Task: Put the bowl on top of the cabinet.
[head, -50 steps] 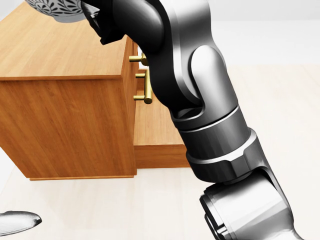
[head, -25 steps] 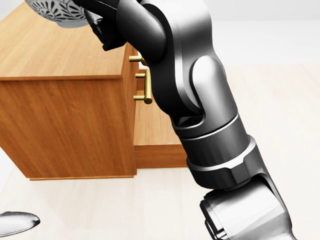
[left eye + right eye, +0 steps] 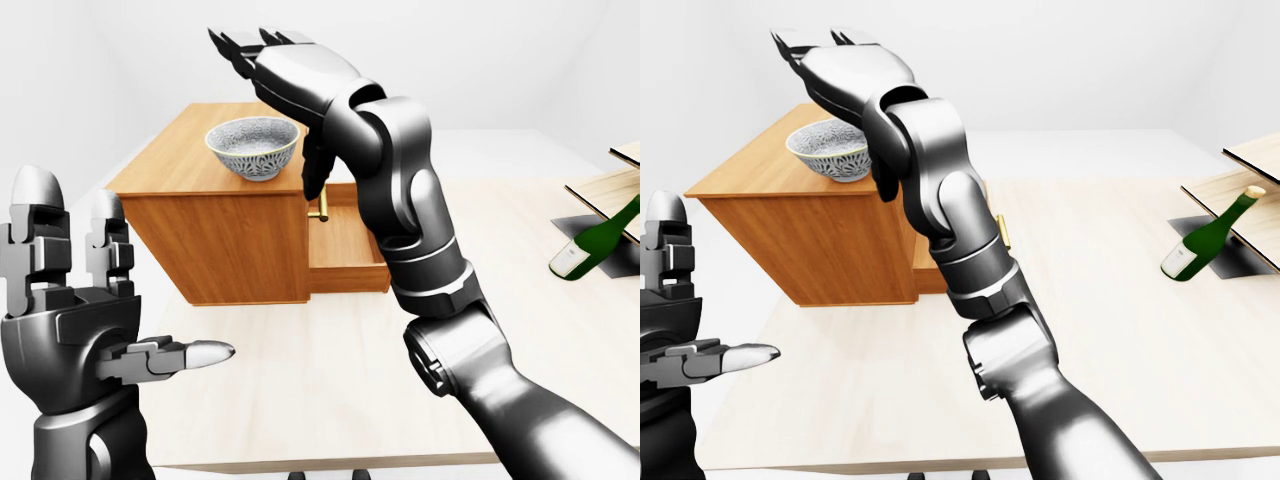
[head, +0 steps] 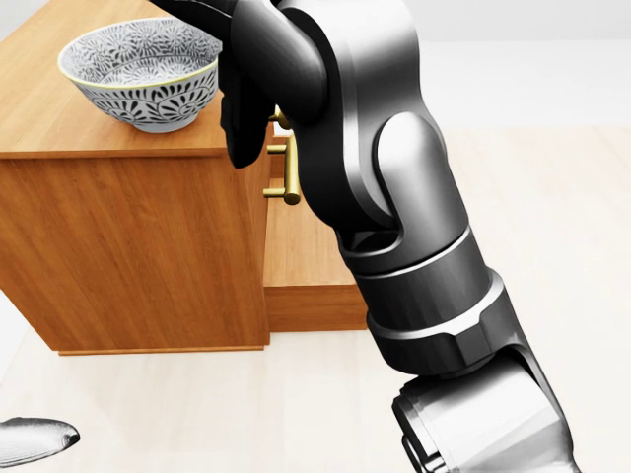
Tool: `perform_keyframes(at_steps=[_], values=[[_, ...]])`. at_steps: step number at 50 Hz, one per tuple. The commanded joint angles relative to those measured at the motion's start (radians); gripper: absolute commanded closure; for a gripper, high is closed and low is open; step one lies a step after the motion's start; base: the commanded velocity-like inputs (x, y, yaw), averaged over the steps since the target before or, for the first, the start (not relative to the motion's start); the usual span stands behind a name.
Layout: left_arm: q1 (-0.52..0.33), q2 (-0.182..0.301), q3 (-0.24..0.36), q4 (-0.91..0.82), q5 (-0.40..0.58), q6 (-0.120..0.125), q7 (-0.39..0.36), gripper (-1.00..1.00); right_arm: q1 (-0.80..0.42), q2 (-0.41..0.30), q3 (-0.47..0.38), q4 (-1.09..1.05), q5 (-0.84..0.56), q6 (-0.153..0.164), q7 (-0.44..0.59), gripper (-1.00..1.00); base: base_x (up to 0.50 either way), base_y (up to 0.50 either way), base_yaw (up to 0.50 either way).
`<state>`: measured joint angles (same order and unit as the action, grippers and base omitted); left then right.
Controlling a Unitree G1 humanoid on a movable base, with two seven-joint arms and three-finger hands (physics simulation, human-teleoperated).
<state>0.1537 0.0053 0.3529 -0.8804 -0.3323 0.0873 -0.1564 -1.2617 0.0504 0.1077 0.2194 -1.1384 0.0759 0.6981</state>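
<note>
The white bowl with a dark blue pattern (image 4: 143, 74) stands upright on the wooden cabinet's top (image 3: 165, 170), near its right edge. My right hand (image 3: 275, 105) hovers over and to the right of the bowl. It is open, its fingers (image 3: 240, 45) spread above the rim and its thumb (image 3: 312, 180) hanging down beside the bowl, apart from it. At the lower left of the left-eye view my left hand (image 3: 120, 290) is open and holds nothing, fingers upright and thumb pointing right.
The cabinet's lower drawer (image 3: 345, 245) stands pulled out to the right, under brass handles (image 4: 286, 172). A green wine bottle (image 3: 590, 240) leans at the far right near wooden shelf boards (image 3: 610, 185). The pale table's near edge (image 3: 330, 462) runs along the bottom.
The bowl has come down from the top edge of the head view onto the cabinet top. My right hand has let go of it and opened.
</note>
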Motion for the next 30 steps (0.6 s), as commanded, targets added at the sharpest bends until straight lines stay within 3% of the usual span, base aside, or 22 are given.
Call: perform_keyframes(at_steps=[1, 13, 30], values=[[0.002, -0.002, -0.003, -0.001, 0.001, 0.000, -0.001, -1.00, 0.000, -0.001, -0.001, -0.007, -0.010, 0.011, 0.000, -1.00, 0.00, 0.00, 0.00], [0.004, -0.003, -0.005, -0.006, 0.003, 0.000, -0.001, -1.00, -0.031, -0.014, -0.011, -0.005, -0.010, 0.011, 0.000, -1.00, 0.00, 0.00, 0.00], [0.005, -0.003, 0.001, -0.015, -0.004, 0.000, -0.002, -1.00, -0.250, -0.148, -0.071, 0.020, 0.054, 0.011, 0.000, -1.00, 0.00, 0.00, 0.00]])
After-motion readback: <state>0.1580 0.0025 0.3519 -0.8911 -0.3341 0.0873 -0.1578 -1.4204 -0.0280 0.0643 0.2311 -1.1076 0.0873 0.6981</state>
